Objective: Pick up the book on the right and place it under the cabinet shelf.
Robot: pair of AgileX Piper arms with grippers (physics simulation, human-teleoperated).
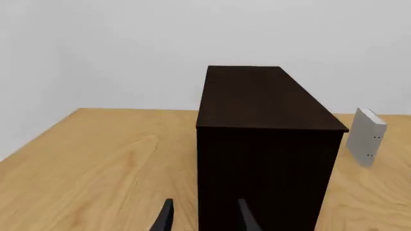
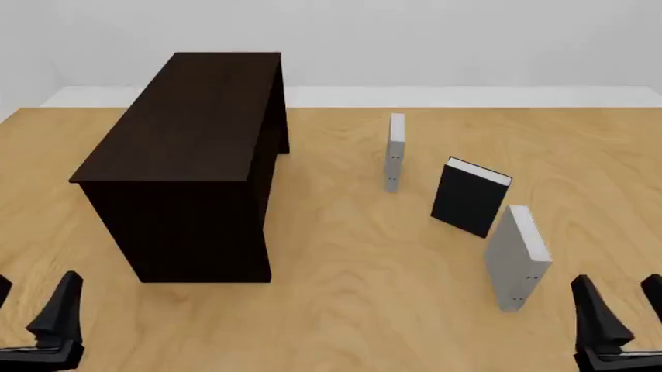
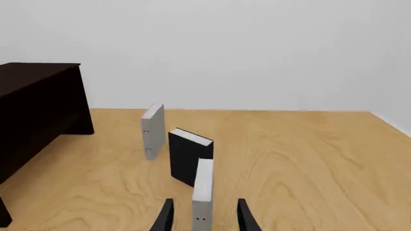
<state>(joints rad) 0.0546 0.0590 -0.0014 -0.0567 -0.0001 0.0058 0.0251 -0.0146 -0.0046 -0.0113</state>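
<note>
**Still on the table: three books upright, both grippers empty**

Nearest the right arm stands the book (image 2: 516, 260) — light grey, white page edges, tiny dark dots low on its spine. It is upright on the wooden table (image 2: 373, 294), at the right of the front view and well apart from the cabinet shelf (image 2: 197, 147), the large dark box on the left half of the table. Just behind it, further from the arms, stands the black book (image 2: 469, 195), and beyond that the other grey book (image 2: 395, 151), also upright.

The right gripper (image 3: 204, 216) sits low at the near edge with its fingers (image 2: 598, 319) spread — in the right wrist view the grey book's spine shows in the gap between them, though it probably lies ahead of the tips rather than between them; the angle leaves that unsure. It holds nothing.

The left gripper (image 1: 204, 217) hangs at the near left corner, fingers apart and empty, facing the cabinet's closed end.
</note>
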